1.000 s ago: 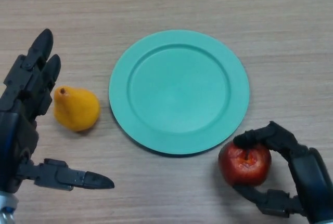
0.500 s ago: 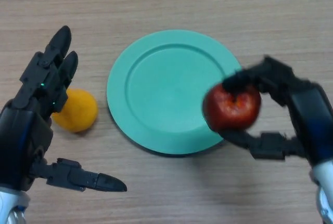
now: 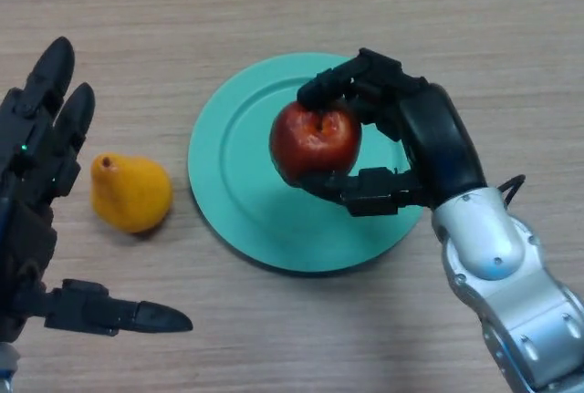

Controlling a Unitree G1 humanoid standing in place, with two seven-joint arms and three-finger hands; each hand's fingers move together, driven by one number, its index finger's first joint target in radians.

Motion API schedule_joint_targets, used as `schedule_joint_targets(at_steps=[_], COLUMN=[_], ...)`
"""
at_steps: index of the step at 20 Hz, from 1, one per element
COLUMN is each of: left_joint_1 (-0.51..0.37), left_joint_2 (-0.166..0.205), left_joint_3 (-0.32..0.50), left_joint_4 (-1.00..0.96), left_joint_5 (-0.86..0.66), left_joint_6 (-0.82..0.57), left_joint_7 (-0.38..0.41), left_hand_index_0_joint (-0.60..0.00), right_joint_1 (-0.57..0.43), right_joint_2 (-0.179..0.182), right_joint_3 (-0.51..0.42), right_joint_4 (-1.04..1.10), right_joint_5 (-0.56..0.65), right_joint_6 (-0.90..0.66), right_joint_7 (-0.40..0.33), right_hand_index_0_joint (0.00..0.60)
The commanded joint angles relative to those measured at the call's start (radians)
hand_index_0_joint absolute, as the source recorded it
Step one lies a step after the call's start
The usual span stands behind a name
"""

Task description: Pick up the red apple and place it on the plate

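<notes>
Two black robot hands show above a light wood-grain worktop (image 3: 274, 1). The right robot hand (image 3: 401, 142) reaches in from about 4 o'clock and is clamped on the glossy red apple (image 3: 313, 142): its fingers (image 3: 351, 83) curl over the top of the fruit by the stem dimple, and its thumb (image 3: 365, 192) wraps beneath. The red apple is over the inner well of the round teal-green plastic plate (image 3: 246, 197), a little toward 12 o'clock of the plate's centre; whether it touches the plate surface or hangs just above it cannot be told from this view. The plate lies flat at the middle of the worktop, with the right hand crossing its rim at about 3 o'clock

At 9 o'clock of the plate, just beside its rim but apart from it, lies a yellow-orange pear-shaped fruit (image 3: 130, 192), its narrow stem end pointing toward 10 o'clock. The left robot hand (image 3: 32, 183) shows at the view's 9 o'clock edge, spread apart and holding nothing: its fingers (image 3: 55, 74) stretch straight toward 12 o'clock, and its thumb (image 3: 119, 313) points toward 3 o'clock, below the pear-shaped fruit and apart from it
</notes>
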Motion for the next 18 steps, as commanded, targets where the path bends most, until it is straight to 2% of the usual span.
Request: schedule_joint_targets(at_steps=[1,2,3,4,5,6,9,12,14,17,18], left_joint_1=[-0.003,-0.003,-0.002,-0.002,-0.002,-0.003,0.011,0.032,0.036,0.035,0.033], left_joint_2=[0.014,0.014,0.014,0.014,0.014,0.014,0.014,0.014,0.014,0.014,0.014], left_joint_3=[0.046,0.047,0.048,0.051,0.06,0.073,0.068,0.068,0.076,0.058,0.055], left_joint_4=[-0.051,-0.05,-0.047,-0.044,-0.04,-0.039,-0.043,-0.048,-0.052,-0.065,-0.076], left_joint_5=[-0.03,-0.03,-0.031,-0.034,-0.041,-0.053,-0.06,-0.061,-0.068,-0.054,-0.047], left_joint_6=[-0.133,-0.135,-0.139,-0.142,-0.147,-0.152,-0.169,-0.183,-0.184,-0.176,-0.16], left_joint_7=[0.02,0.02,0.021,0.023,0.026,0.035,0.045,0.038,0.036,0.045,0.043], left_hand_index_0_joint=[0.0,0.0,0.0,0.0,0.0,0.0,0.0,0.0,0.0,0.0,0.0], right_joint_1=[-0.069,-0.071,-0.076,-0.083,-0.095,-0.101,-0.109,-0.117,-0.11,-0.065,-0.032], right_joint_2=[0.0,0.0,0.0,0.0,0.0,0.0,0.0,0.0,0.0,0.0,0.0], right_joint_3=[0.008,0.009,0.011,0.014,0.018,0.02,0.003,-0.021,-0.05,-0.125,-0.155], right_joint_4=[0.029,0.037,0.057,0.083,0.135,0.192,0.205,0.16,0.095,-0.077,-0.157], right_joint_5=[-0.01,-0.012,-0.021,-0.034,-0.062,-0.118,-0.17,-0.129,-0.108,-0.116,-0.103], right_joint_6=[-0.183,-0.184,-0.188,-0.192,-0.204,-0.224,-0.214,-0.194,-0.171,-0.102,-0.086], right_joint_7=[-0.056,-0.058,-0.062,-0.067,-0.075,-0.07,-0.05,-0.077,-0.061,0.031,0.102], right_hand_index_0_joint=[0.6,0.497,0.35,0.25,0.1,0.003,0.0,0.0,0.0,0.0,0.0])
